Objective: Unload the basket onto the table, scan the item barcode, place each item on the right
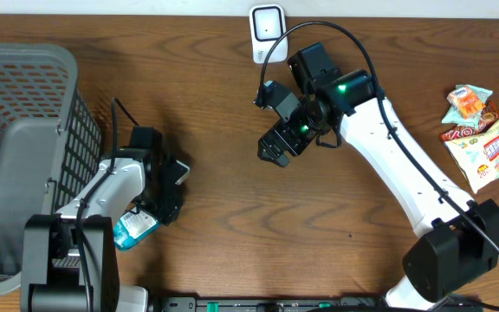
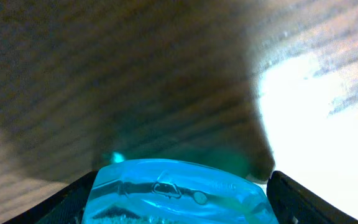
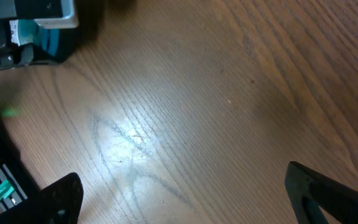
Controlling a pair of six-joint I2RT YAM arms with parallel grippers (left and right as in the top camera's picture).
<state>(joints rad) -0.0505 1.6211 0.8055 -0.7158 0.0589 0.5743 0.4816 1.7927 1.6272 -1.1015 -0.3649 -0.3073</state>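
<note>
The item is a translucent blue bottle (image 1: 134, 228) (image 2: 179, 190), seen at the lower left in the overhead view. My left gripper (image 1: 152, 215) (image 2: 179, 202) is shut on it, a black finger (image 2: 73, 199) pressing each side. The bottle also shows in the right wrist view (image 3: 39, 31) at the top left, under the left arm. A white scanner (image 1: 267, 31) stands at the table's far edge. My right gripper (image 1: 267, 126) (image 3: 191, 196) hangs open over bare wood in front of the scanner, with nothing between its fingers (image 3: 61, 196).
A grey mesh basket (image 1: 24, 130) fills the left side, close to the left arm. Several snack packets (image 1: 485, 134) lie at the right edge. The right arm's white link (image 1: 405, 165) runs diagonally from the lower right.
</note>
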